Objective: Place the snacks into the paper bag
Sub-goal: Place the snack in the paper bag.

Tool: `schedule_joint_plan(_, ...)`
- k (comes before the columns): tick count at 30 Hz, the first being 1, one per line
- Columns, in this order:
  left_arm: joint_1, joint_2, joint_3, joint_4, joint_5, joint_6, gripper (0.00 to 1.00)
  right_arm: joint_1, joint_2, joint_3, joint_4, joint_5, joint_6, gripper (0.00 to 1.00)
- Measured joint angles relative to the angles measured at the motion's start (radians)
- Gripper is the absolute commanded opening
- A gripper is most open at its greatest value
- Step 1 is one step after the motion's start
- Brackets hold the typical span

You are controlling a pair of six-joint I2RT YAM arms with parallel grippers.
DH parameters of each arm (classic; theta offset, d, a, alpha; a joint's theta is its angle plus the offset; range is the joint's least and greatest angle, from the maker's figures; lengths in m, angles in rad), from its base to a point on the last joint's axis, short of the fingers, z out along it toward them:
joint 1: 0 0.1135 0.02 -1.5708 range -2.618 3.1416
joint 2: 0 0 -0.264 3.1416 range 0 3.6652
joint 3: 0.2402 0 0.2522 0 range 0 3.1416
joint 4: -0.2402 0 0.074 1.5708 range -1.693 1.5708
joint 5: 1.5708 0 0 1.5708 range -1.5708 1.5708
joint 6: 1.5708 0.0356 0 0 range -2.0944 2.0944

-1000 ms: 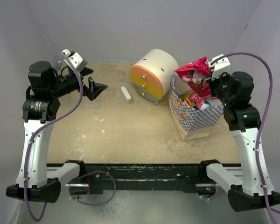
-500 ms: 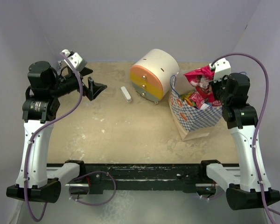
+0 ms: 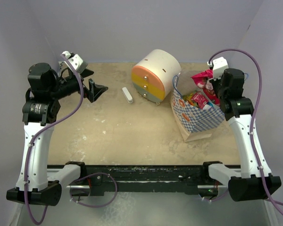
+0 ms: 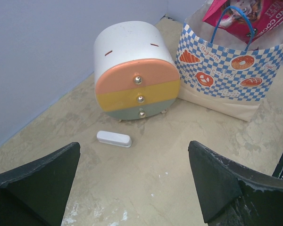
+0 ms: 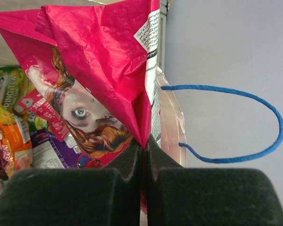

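The paper bag (image 3: 198,123), tan with a blue-white checkered band, stands at the right of the table and also shows in the left wrist view (image 4: 226,80). Several snacks (image 3: 198,100) lie inside it. My right gripper (image 5: 144,146) is shut on a pink snack packet (image 5: 108,70) and holds it in the bag's mouth at its far right side (image 3: 205,80). Orange, green and purple packets (image 5: 19,127) show below it. A blue cord handle (image 5: 236,122) hangs to the right. My left gripper (image 4: 134,183) is open and empty, raised at the far left (image 3: 94,89).
A cream round drawer unit (image 3: 155,75) with orange, yellow and green fronts stands at the back, touching the bag's left side. A small white stick-shaped object (image 3: 127,94) lies to its left. Grey walls enclose the table.
My right gripper has moved right and down with the pink packet, lowering it from above the bag into the bag's mouth. The left arm has not moved.
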Motion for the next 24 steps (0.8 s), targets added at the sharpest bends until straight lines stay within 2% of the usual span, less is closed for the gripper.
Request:
schedule_joint_plan(5,0.0,-0.002,-0.005,0.0,0.0,0.001,0.99,0.018,0.03,-0.012,0.014,0.054,-0.002,0.0)
schedule_joint_plan(9,0.002,-0.002,-0.007,0.0,0.001,0.001,0.99,0.035,0.039,-0.028,0.008,0.035,0.006,0.0)
schedule_joint_plan(16,0.006,-0.002,-0.008,0.0,0.004,0.001,0.99,0.035,0.034,-0.04,-0.029,-0.132,0.04,0.16)
schedule_joint_plan(24,0.012,-0.002,-0.018,0.0,0.008,0.0,0.99,0.035,0.024,-0.055,-0.061,-0.385,0.066,0.27)
